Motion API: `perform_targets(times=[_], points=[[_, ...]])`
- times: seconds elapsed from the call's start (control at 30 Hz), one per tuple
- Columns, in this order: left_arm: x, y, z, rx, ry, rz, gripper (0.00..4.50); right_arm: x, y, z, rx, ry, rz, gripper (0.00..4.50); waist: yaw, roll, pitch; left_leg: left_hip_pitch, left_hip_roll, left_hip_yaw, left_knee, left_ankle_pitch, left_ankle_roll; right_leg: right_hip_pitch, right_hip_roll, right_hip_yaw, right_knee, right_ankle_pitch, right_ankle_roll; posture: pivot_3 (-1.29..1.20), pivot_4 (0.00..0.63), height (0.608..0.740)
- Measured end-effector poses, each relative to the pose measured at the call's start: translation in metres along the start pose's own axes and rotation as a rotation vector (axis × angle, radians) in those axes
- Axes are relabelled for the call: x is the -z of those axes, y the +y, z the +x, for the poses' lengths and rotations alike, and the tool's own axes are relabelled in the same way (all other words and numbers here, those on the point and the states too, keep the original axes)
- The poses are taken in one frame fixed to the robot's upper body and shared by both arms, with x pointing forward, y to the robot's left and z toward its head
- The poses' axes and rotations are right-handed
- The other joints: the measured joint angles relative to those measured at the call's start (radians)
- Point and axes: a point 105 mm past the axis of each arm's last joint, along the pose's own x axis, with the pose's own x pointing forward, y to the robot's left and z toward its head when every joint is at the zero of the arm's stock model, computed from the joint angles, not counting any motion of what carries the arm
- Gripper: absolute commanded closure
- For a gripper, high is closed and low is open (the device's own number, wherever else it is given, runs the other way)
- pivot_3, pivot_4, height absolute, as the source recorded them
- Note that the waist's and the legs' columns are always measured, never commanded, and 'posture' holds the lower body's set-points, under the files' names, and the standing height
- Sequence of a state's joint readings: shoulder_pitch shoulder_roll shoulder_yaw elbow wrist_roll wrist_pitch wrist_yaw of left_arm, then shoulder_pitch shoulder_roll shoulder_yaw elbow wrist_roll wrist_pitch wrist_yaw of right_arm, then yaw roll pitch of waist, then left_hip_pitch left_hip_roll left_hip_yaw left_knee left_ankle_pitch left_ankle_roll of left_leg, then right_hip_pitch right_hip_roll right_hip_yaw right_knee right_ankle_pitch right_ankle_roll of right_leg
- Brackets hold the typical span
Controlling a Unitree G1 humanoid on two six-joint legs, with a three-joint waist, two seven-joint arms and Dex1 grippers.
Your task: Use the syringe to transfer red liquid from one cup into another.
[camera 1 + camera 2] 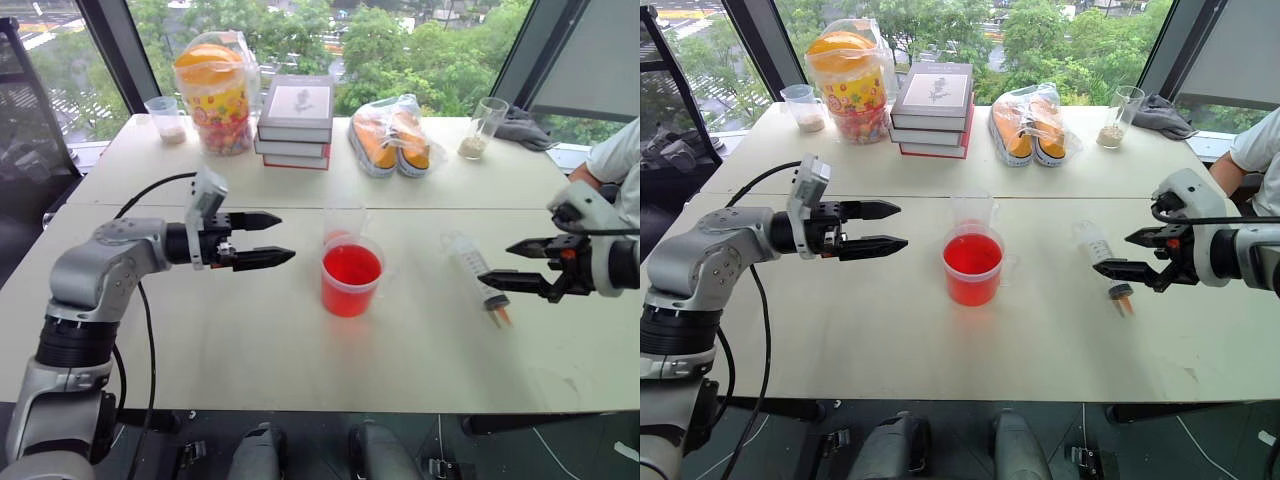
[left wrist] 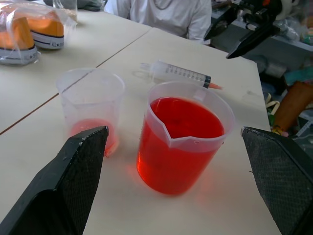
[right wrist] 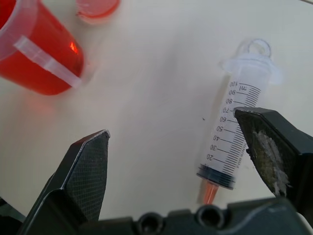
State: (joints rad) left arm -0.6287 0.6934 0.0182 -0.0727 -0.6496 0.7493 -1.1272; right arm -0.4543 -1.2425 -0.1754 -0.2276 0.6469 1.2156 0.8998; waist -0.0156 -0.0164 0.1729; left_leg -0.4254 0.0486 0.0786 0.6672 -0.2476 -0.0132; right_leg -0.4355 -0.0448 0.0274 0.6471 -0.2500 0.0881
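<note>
The syringe (image 1: 478, 275) lies flat on the table, orange-red tip toward the front edge, plunger pushed in. My right gripper (image 1: 497, 262) hovers well above it, open, with nothing held; in the right wrist view the syringe (image 3: 234, 132) lies close to one finger. The wide cup (image 1: 352, 280) filled with red liquid (image 2: 183, 117) stands mid-table. Directly behind it is the slimmer clear cup (image 2: 90, 105), red only at its bottom. My left gripper (image 1: 285, 240) is open and level, left of both cups and pointing at them, a short gap away.
Along the far side stand a small cup (image 1: 165, 118), a jar of sweets (image 1: 215, 95), stacked books (image 1: 297, 120), bagged shoes (image 1: 392, 135), a glass of tan grains (image 1: 483, 128) and a grey cloth (image 1: 525, 130). A person (image 1: 615, 160) sits at the right edge.
</note>
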Motion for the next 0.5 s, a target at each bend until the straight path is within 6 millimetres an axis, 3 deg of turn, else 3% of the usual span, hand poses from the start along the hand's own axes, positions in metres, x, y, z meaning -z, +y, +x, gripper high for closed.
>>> perform_targets(times=[0.23, 0.5], points=[[0.001, 0.002, 0.005, 0.009, -0.018, 0.002, 0.0, -0.01, -0.025, 0.025, 0.022, 0.086, 0.133, 0.05, -0.002, 0.0, 0.0, -0.001, 0.0, 0.001, 0.0, 0.0, 0.0, -0.001, 0.0, 0.001, 0.0, 0.0, 0.0, 0.0, 0.15, 0.74], [0.007, -0.001, 0.007, -0.009, -0.025, 0.005, 0.0, 0.008, -0.051, 0.072, 0.049, 0.285, 0.181, 0.05, -0.001, 0.0, 0.0, -0.003, 0.0, 0.002, -0.001, 0.0, 0.0, -0.004, 0.0, 0.001, 0.001, 0.002, 0.003, 0.0, 0.15, 0.74]])
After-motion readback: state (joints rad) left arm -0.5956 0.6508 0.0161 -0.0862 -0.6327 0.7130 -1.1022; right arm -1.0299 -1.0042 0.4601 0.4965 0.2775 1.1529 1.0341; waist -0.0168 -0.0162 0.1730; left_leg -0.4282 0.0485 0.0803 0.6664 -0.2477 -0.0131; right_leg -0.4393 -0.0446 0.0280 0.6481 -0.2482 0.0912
